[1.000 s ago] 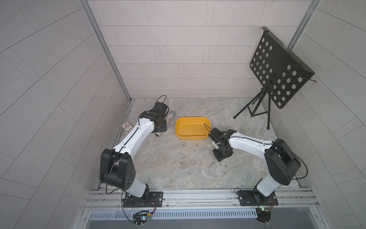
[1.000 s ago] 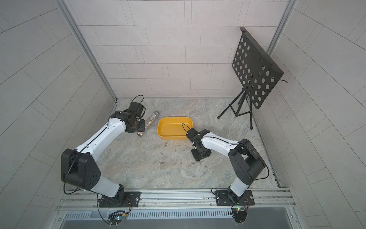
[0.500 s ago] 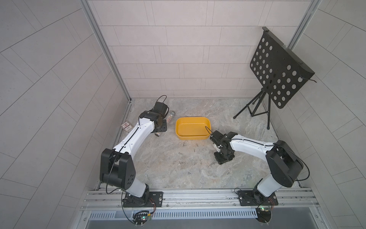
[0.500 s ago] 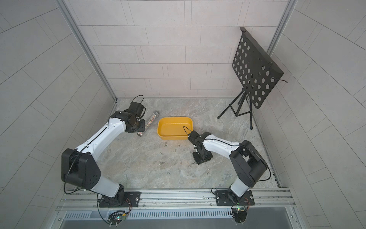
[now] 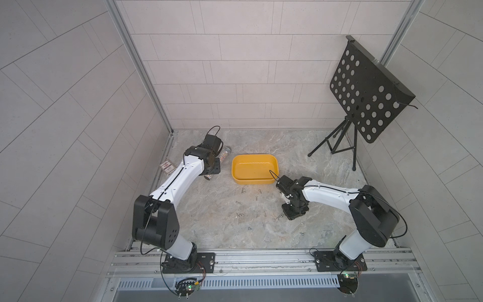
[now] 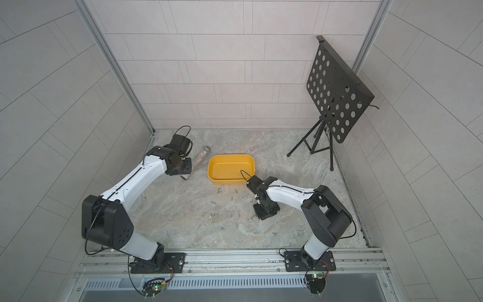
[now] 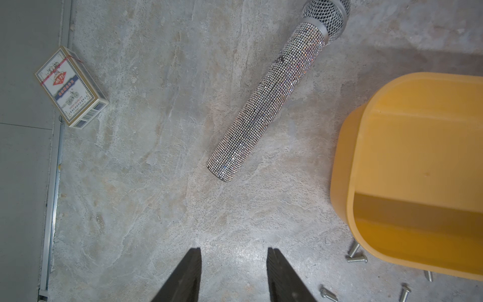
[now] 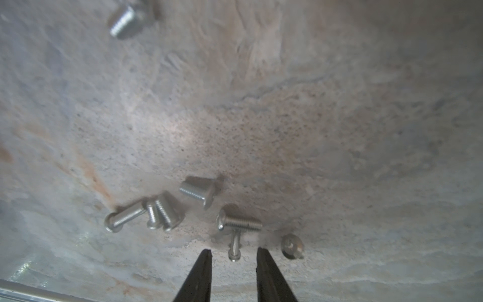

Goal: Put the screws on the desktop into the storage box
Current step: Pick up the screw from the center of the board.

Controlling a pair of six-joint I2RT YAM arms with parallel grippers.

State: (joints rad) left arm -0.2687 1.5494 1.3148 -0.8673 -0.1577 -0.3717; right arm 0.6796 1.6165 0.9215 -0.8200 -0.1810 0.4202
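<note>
Several small silver screws (image 5: pixel 243 190) lie scattered on the marble desktop (image 5: pixel 209 209) in front of the yellow storage box (image 5: pixel 253 180), as both top views show (image 6: pixel 213 215). My right gripper (image 8: pixel 234 251) points down at a cluster of them. It is open, and one screw (image 8: pixel 234 247) lies between its tips with a gap on each side. More screws (image 8: pixel 198 192) lie just beyond. My left gripper (image 7: pixel 234 251) hovers open and empty over bare desktop, left of the storage box (image 7: pixel 392 86).
A glittery microphone (image 7: pixel 261 104) lies beside the box's left end. A red-and-white card box (image 7: pixel 70 86) sits at the left wall rail. A black music stand (image 5: pixel 366 91) on a tripod (image 5: pixel 337 149) occupies the back right corner.
My right wrist has shifted a little toward the near edge and lower over the screw cluster. The left arm has not moved.
</note>
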